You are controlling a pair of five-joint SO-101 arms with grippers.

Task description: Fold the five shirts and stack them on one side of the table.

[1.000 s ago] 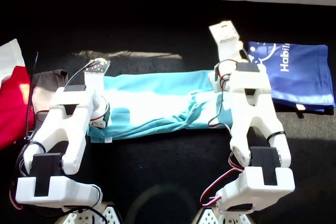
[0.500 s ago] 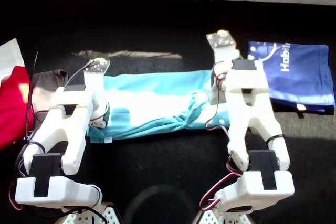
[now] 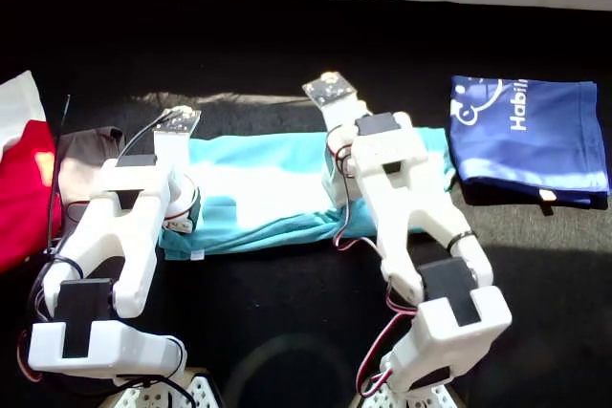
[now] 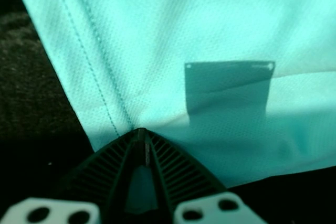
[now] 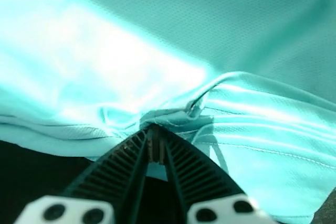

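Two arms: left arm (image 3: pixel 115 236) sits at the left end of the teal shirt (image 3: pixel 268 183); right arm (image 3: pixel 406 198) hangs over its right half.
Teal shirt: lies in a long band across the middle of the black tabletop (image 3: pixel 239 54), partly folded, with a rumpled front edge.
Left jaws: pressed together, pinching the teal shirt (image 4: pixel 210 35) at a stitched edge near its corner; the cloth fans out from the tips.
Right jaws: clamped on a bunched ridge of the teal shirt (image 5: pixel 157 35); wrinkles spread from the pinch.
Blue shirt (image 3: pixel 531 140): folded flat, just beside the teal shirt's right end.
Left pile: red shirt (image 3: pixel 24 188), white cloth (image 3: pixel 19 102) and brown shirt (image 3: pixel 81 164) at the tabletop's left edge, near the left arm.
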